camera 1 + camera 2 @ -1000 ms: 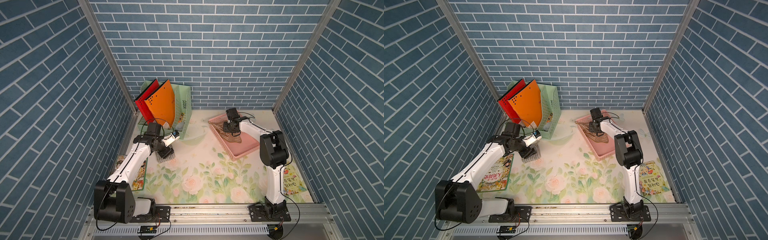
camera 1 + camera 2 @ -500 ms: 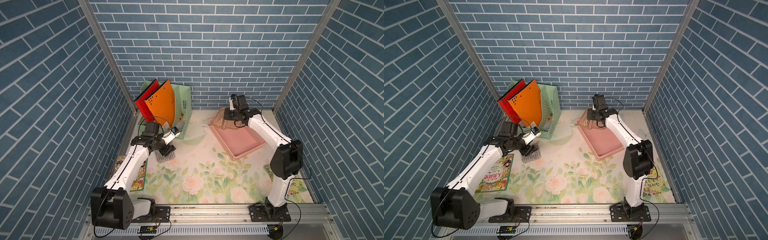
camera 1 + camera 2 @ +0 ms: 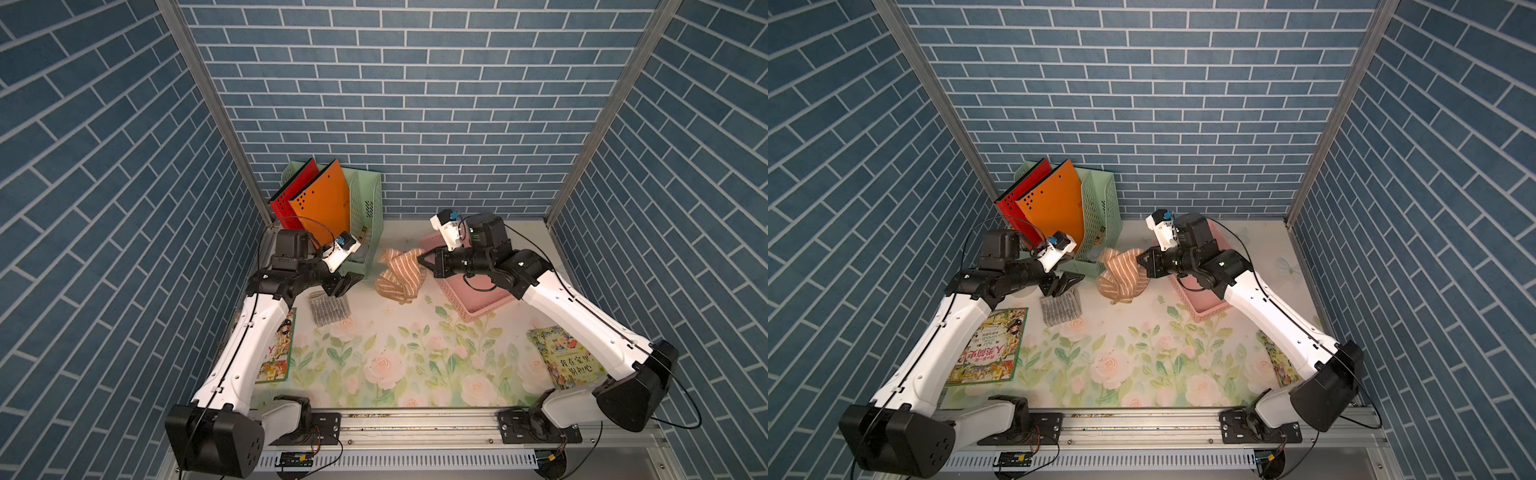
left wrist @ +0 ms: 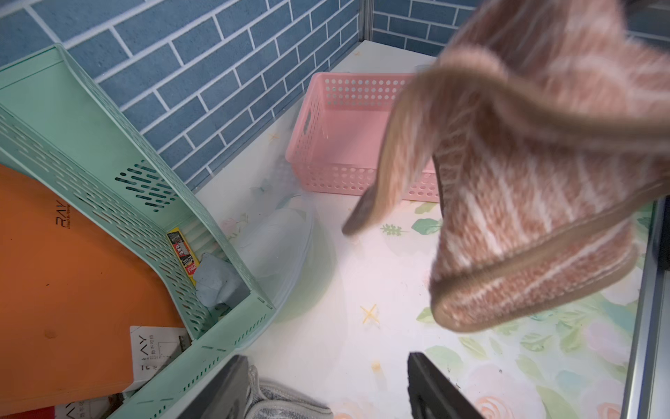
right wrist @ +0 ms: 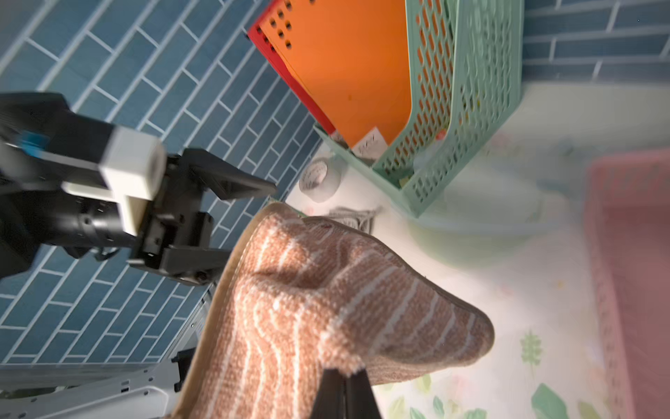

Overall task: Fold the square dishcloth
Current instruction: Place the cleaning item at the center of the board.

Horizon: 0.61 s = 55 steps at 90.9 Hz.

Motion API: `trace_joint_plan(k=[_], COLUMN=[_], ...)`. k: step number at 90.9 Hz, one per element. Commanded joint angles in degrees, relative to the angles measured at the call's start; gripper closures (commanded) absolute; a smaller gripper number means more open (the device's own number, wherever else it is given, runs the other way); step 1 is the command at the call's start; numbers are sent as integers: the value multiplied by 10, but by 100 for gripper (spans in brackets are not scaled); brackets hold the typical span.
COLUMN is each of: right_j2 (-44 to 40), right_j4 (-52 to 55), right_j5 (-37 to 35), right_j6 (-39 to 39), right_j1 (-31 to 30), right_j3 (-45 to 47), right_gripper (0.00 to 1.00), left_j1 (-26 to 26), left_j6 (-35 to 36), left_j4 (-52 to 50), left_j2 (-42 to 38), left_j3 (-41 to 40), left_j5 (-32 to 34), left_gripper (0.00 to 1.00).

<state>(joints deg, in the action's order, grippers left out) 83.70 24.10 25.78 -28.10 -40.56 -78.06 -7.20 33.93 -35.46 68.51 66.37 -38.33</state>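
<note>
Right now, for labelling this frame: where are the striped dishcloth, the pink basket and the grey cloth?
striped dishcloth (image 3: pixel 400 274): in a top view, middle of the striped bundle.
pink basket (image 4: pixel 362 90): left wrist view, perforated wall.
grey cloth (image 3: pixel 329 310): in a top view, centre of the cloth on the table.

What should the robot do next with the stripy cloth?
Probably lower the cloth onto the flowery table to spread it flat. The right gripper is shut on it, so it hangs bunched up beside the pink basket, and the left gripper is open, holding nothing.

Fuzzy matt terry-cloth dishcloth (image 3: pixel 400 275); pink basket (image 4: pixel 362 90) smooth perforated plastic.
</note>
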Motion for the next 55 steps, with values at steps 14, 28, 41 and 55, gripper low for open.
trace_joint_plan(k=[14, 28, 41, 55], right_j2=[165, 158, 107, 51], right_j4=[-67, -53, -41, -14], right_j5=[51, -9, -41, -76], right_j6=[-44, -22, -11, 5], right_j1=[-5, 0, 33, 49], right_j3=[110, 97, 116, 165], right_gripper=[68, 32, 30, 30], left_j1=[-43, -162, -261, -342], left_j6=[80, 117, 129, 128], left_j4=[-66, -74, -45, -14], left_j2=[-2, -12, 20, 86], left_j3=[-78, -141, -173, -156], left_j5=[31, 106, 146, 167], left_gripper=[30, 31, 33, 36])
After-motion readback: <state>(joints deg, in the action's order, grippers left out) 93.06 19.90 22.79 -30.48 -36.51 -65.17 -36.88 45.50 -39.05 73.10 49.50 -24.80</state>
